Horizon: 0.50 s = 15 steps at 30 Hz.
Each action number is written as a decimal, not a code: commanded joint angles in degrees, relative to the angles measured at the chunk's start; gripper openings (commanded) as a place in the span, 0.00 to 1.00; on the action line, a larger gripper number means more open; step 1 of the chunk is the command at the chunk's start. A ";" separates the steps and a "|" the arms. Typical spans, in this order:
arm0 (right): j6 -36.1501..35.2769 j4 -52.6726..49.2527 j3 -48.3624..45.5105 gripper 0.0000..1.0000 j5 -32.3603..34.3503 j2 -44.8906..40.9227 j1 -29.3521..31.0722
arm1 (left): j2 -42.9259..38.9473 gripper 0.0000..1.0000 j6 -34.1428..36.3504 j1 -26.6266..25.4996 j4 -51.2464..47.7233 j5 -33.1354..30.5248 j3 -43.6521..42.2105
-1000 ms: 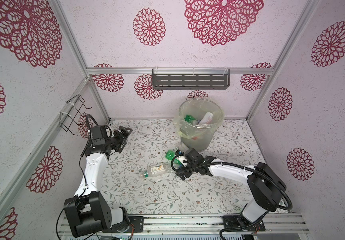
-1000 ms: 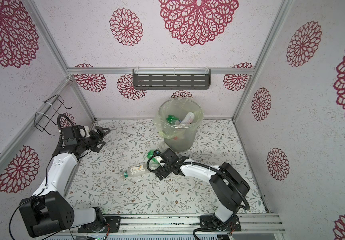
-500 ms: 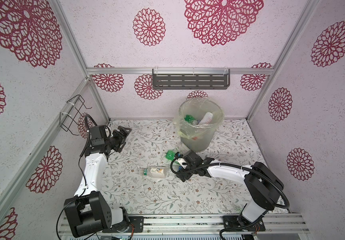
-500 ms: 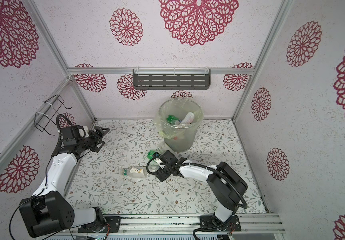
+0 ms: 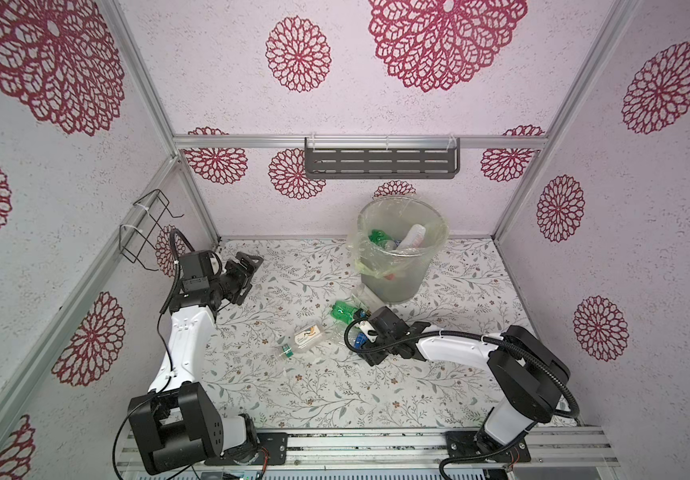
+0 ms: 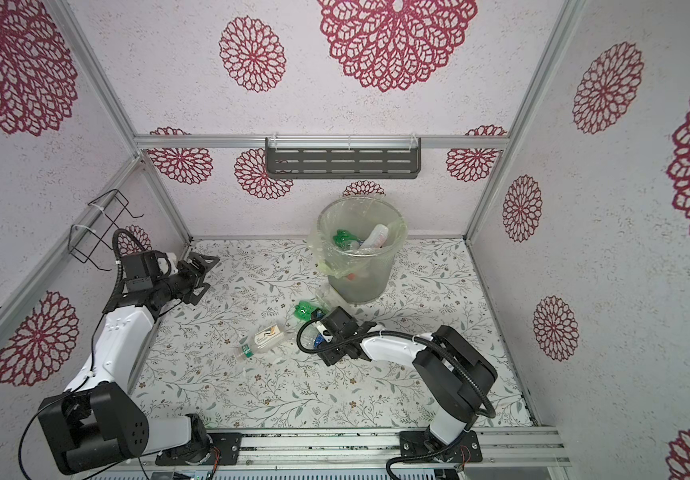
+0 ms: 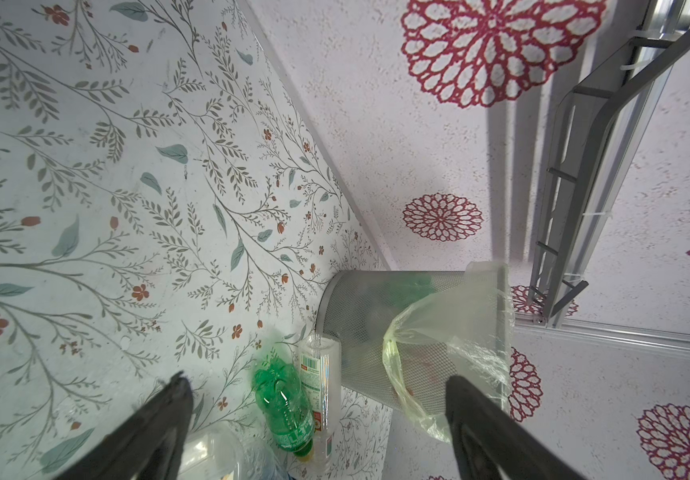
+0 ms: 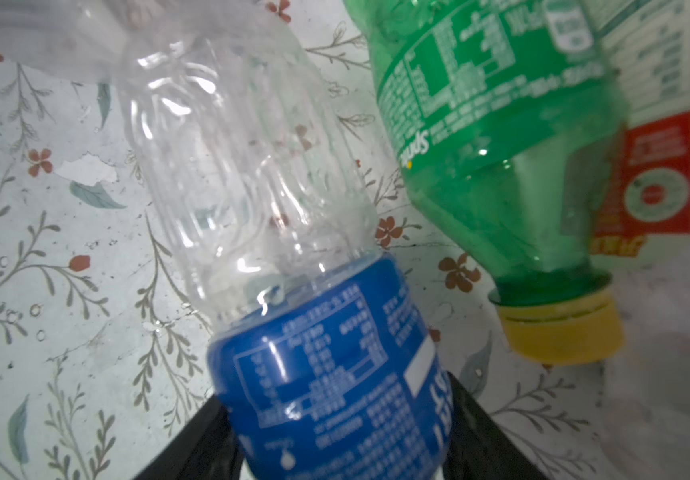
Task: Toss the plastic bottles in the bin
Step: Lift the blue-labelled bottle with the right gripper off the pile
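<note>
We see right gripper (image 5: 359, 341) w/ jaws astride blue-label bottle (image 8: 252, 166) lying on table (image 5: 335, 395) near bin (image 5: 401, 286), long axis running away from jaws, pinch can't tell yet; left gripper (image 5: 249, 276) spread, farther off.

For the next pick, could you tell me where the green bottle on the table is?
In both top views the green bottle lies mid-table by the bin, just beyond the right gripper.

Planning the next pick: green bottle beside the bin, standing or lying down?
Lying down. In both top views the green bottle rests on its side on the table, next to the bin.
</note>
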 commanded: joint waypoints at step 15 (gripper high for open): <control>7.91 4.12 -8.07 0.57 0.84 -12.54 1.18 | 0.56 0.97 0.39 0.46 1.57 0.54 -2.17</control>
